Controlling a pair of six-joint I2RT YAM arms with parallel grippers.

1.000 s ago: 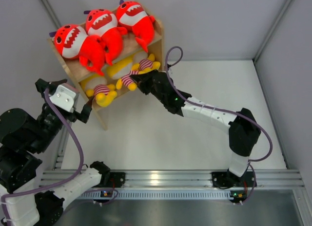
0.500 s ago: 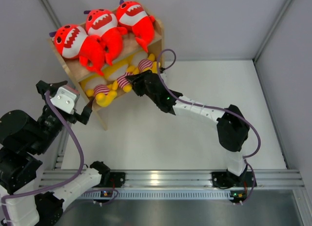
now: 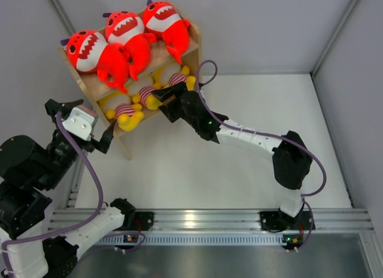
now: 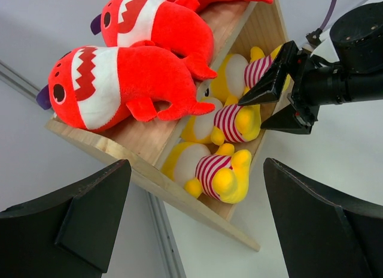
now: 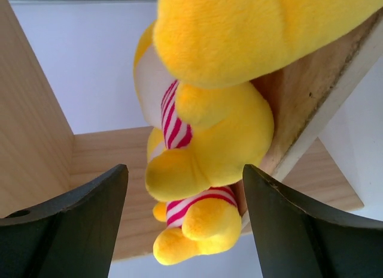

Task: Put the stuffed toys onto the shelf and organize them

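Right gripper point(image 3: 161, 100): jaws apart, tips set at the open front of the shelf's lower tier, one to each side of the middle yellow doll point(image 3: 143, 90). In the right wrist view the two fingers point(image 5: 78, 224) flank this doll point(image 5: 203, 152), with clear space between it and the left-hand finger. Whether the other finger touches the plush cannot be told. Nothing is clamped.

Lower tier: three yellow dolls with red-and-white striped middles lie side by side, feet toward the open front. The near doll point(image 4: 212, 170) lies at the left end, the middle doll point(image 4: 224, 119) between the gripper's point(image 4: 251, 116) fingers, and the far doll point(image 4: 245, 71) against the right side panel.

Upper tier: three red sharks point(image 3: 90, 50) point(image 3: 124, 32) point(image 3: 161, 17) lie in a row, white toothy mouths up and tails hanging over the front edge.

Shelf point(image 3: 88, 86): light wood, two tiers, standing in the far left corner of the white table point(image 3: 239, 158), close to the wall panels.

Left gripper point(image 3: 82, 121): jaws wide apart and holding nothing, raised just left of the shelf and facing its open front, apart from it.
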